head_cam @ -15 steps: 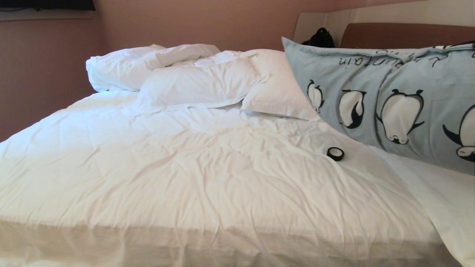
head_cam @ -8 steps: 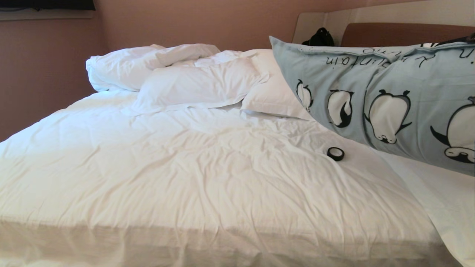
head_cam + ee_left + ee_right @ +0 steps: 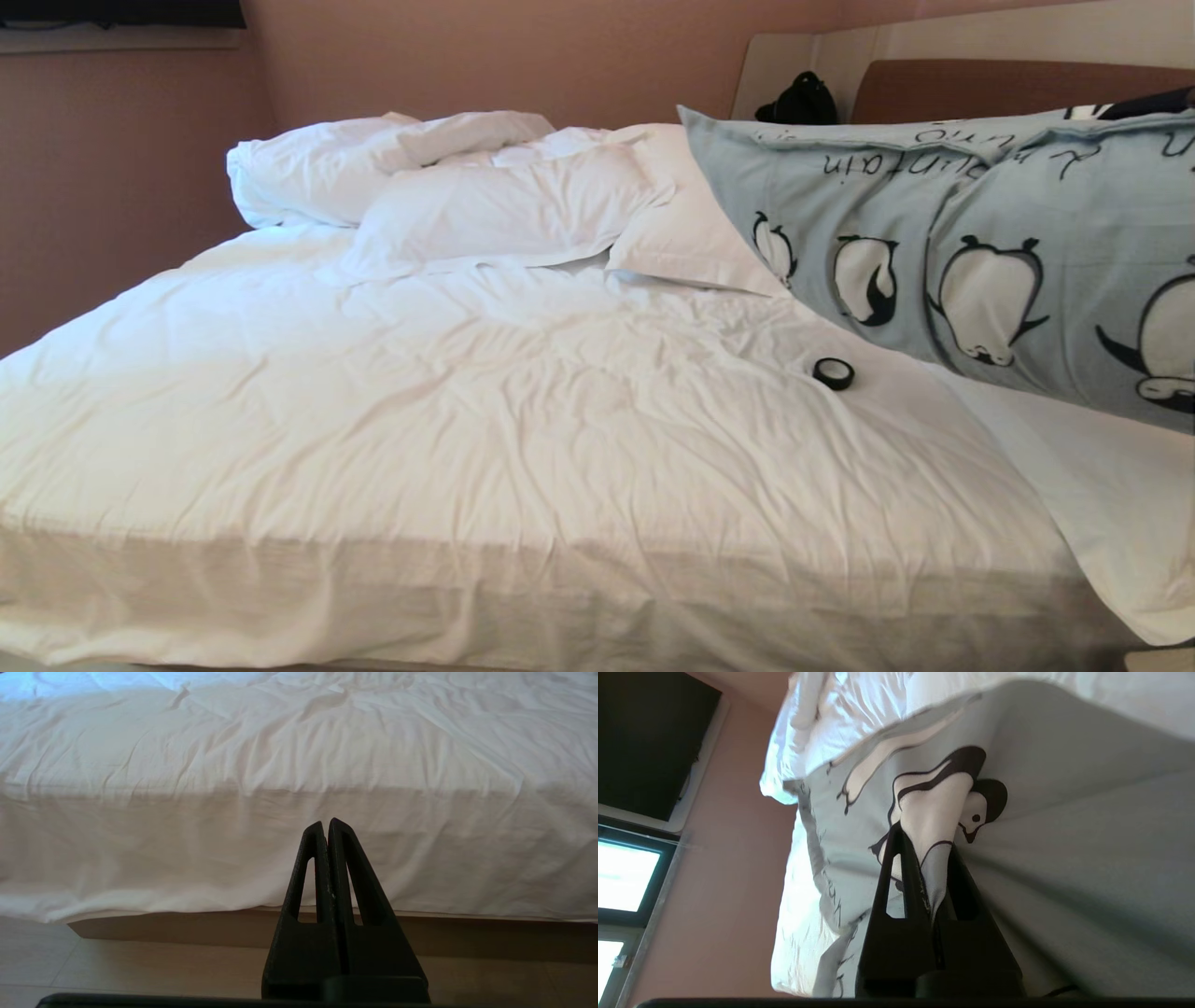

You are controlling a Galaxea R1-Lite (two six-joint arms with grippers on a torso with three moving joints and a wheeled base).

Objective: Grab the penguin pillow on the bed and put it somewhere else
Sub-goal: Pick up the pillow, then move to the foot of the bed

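We see the right gripper [image 3: 927, 858] clamped on a fold of the penguin pillow [image 3: 1064, 858], its two black fingers [image 3: 896, 877] pinching the pale blue-grey cloth at a printed penguin. From that pinch the pillow spreads away from the claw on all sides. In the head view the penguin pillow [image 3: 980, 243] hangs over the right side of the bed [image 3: 467, 448], in front of the brown headboard [image 3: 990, 89]. A small black ring [image 3: 833, 373] lies on the sheet just below its lower edge, with white pillows [image 3: 504, 210] to its left. Our left gripper [image 3: 327, 830] rests closed and empty, low beside the bed's edge [image 3: 187, 858].
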